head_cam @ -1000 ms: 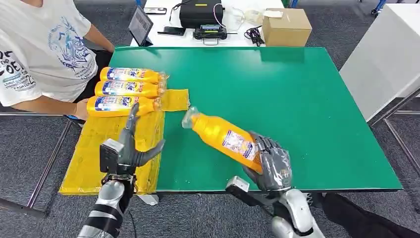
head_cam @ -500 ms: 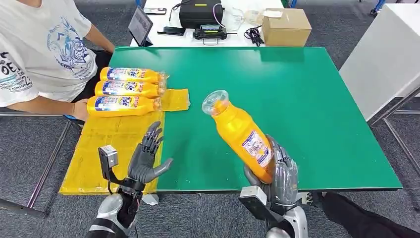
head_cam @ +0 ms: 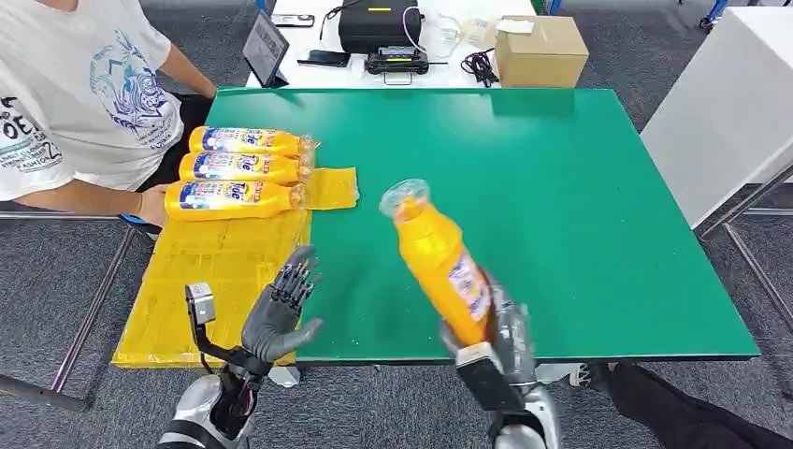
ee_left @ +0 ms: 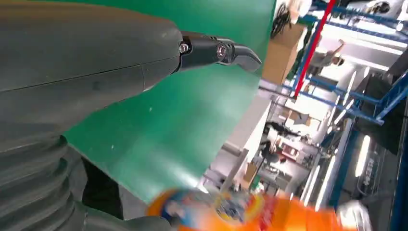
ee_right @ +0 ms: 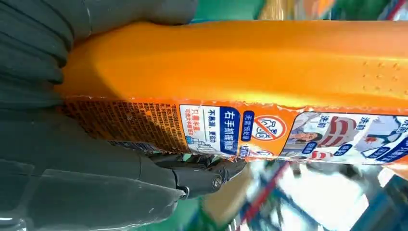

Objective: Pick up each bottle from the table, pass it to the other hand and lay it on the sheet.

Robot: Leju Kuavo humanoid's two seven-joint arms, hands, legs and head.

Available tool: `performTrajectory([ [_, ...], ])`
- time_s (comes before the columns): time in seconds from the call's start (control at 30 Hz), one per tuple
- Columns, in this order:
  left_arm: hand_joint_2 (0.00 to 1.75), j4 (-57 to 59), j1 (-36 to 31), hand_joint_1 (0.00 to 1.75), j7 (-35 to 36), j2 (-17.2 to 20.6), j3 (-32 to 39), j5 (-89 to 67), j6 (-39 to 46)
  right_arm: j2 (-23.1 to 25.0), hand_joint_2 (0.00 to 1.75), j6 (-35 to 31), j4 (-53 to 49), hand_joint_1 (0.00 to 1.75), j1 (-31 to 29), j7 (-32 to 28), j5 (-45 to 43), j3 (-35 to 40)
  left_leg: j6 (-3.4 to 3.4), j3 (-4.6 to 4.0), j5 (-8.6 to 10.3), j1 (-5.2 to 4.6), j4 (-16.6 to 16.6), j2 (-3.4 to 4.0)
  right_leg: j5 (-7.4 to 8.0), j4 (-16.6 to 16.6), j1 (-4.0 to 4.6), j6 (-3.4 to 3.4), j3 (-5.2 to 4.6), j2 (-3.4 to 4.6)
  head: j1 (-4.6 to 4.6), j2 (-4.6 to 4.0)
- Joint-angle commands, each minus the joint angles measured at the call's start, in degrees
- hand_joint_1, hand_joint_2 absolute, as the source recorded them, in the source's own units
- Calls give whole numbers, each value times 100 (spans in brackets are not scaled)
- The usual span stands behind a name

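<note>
Holding the orange bottle [head_cam: 439, 267] by its lower body, our right robot hand [head_cam: 500, 332] has its fingers wrapped around the base, and the bottle stands nearly upright above the near edge of the green table [head_cam: 580, 187], its clear cap tipped a little toward our left. The right wrist view shows the fingers [ee_right: 202, 175] pressed against the printed label with the thumb on the opposite side. Our left robot hand [head_cam: 281, 304] is spread and holds nothing, palm turned toward the bottle, hovering over the seam where the yellow sheet [head_cam: 201, 271] meets the table. The two are apart, with green table between them.

Three bottles [head_cam: 238, 170] already lie side by side at the far end of the sheet, and a person's hand [head_cam: 150, 206] rests just beside the nearest of them.

We judge the handover is about to start, and this is where it could fail. Our grip sits low, so most of the bottle's length stands above the fingers; it could swing or slip as we carry it across. If the left robot hand closes on the narrow neck or the smooth cap, it may not hold. If the right lets go before the left has truly closed, the bottle could drop on the table edge and roll to the floor. Laying it down near the person's hand also needs care.
</note>
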Motion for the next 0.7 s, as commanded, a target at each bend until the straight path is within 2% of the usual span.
performTrajectory([
  [0.03,175,399,-36,0,53,167,-235,127,-105,354,175,-39,2131,175,-652,-42,-472,1605,-11,34,-10,12,-12,27,-1,-14,13,-13,28,24,2,0],
  [0.27,175,765,-190,0,142,130,-114,377,-185,249,175,38,2668,175,-996,-7,-486,2134,-6,21,-4,12,-9,13,-1,-10,11,-9,18,10,2,0],
  [0.7,175,705,-156,0,159,165,-143,415,-265,308,175,115,3018,175,-1151,-65,-485,2297,-9,32,-9,13,-8,6,-9,-9,12,-14,29,2,0,0],
])
